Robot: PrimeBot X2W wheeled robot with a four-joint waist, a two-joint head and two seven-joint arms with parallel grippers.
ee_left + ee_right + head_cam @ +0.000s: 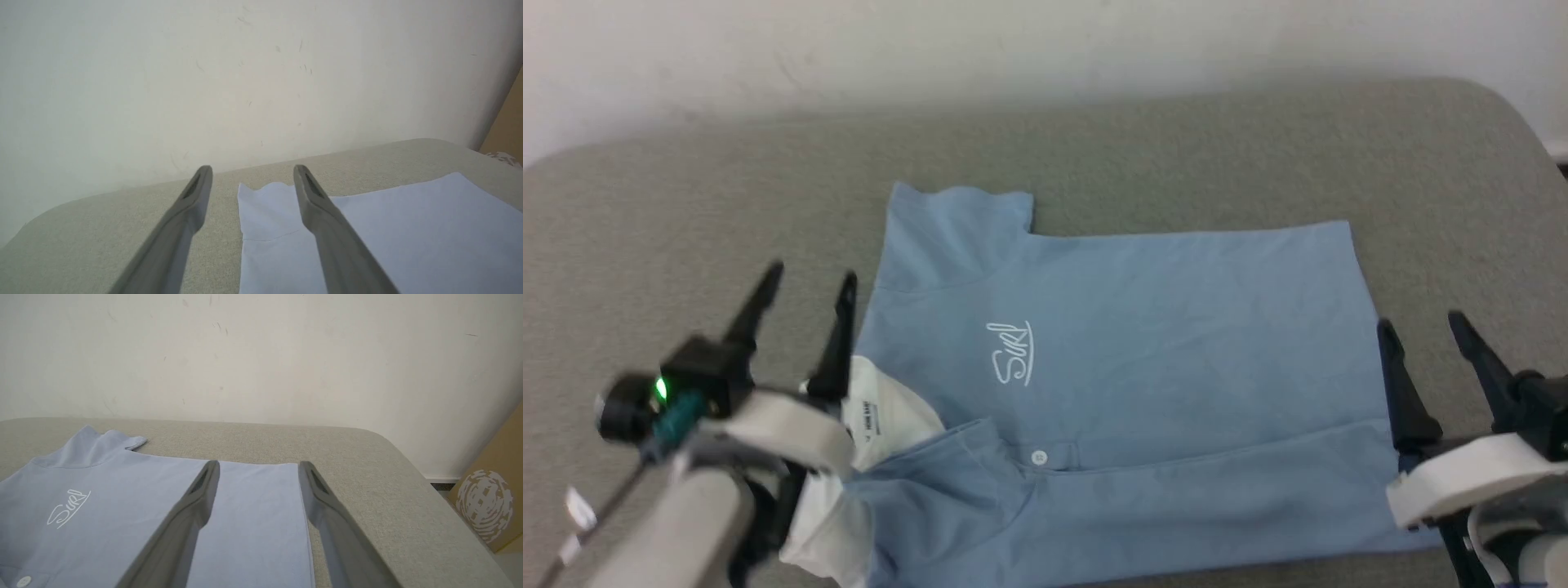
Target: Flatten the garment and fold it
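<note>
Two grippers: both hover empty over the near side of the table [686, 204], one at each end of the garment [1135, 327], and nothing is pinched.
Left gripper [813, 272]: its fingers are spread wide and point far, just beside the white collar [890, 416]. It looks stationed to take the neck end.
Collar end: it lies at the near left with the collar open and a label showing. The far sleeve [960, 216] lies flat and juts out at the far left.
Garment: flat in the middle of the table, lying sideways with the white script [1010, 353] facing up.
Near fold: the near long side lies turned over toward the middle, its edge running past the button [1038, 457]. The first lengthwise fold looks done; the far side is not yet folded.
Hem [1360, 310]: straight and tidy at the right.
Right gripper [1417, 321]: its fingers stand apart and empty by the hem's near corner. In its wrist view they straddle the hem edge, which would let the two ends lift evenly.
Cardboard box [486, 506]: off to the right beyond the table, out of play.
Judgement: the far side probably comes next, and uneven pinches would skew the crease.
</note>
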